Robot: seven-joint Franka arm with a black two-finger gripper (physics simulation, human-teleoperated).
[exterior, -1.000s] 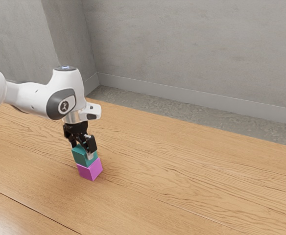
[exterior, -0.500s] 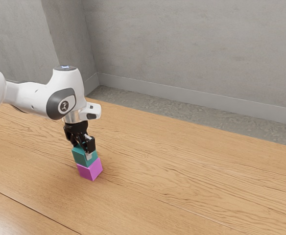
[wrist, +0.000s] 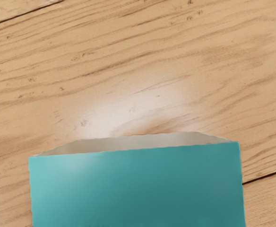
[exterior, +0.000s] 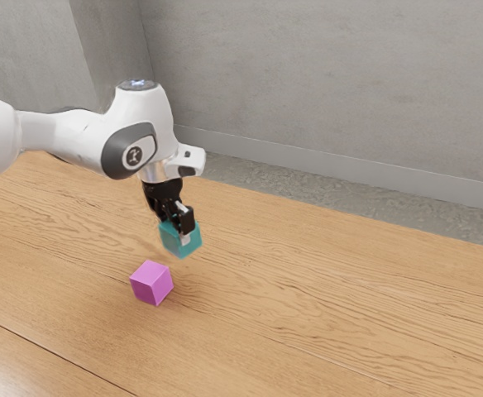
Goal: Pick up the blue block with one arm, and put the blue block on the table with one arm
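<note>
From where I stand, the black gripper (exterior: 178, 229) has its two fingers pinching the blue block (exterior: 170, 241), a teal-looking cube, and holds it in the air over the wooden table (exterior: 332, 289). The magenta block (exterior: 150, 284) sits on the tabletop, lower down, nearer to me and a bit to the exterior view's left of the held one. The white arm (exterior: 68, 132) reaches in from the exterior view's left.

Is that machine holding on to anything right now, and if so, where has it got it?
Yes: the gripper holds the blue-green block, pinched by its sides towards the top; the far finger's contact is hidden.
</note>
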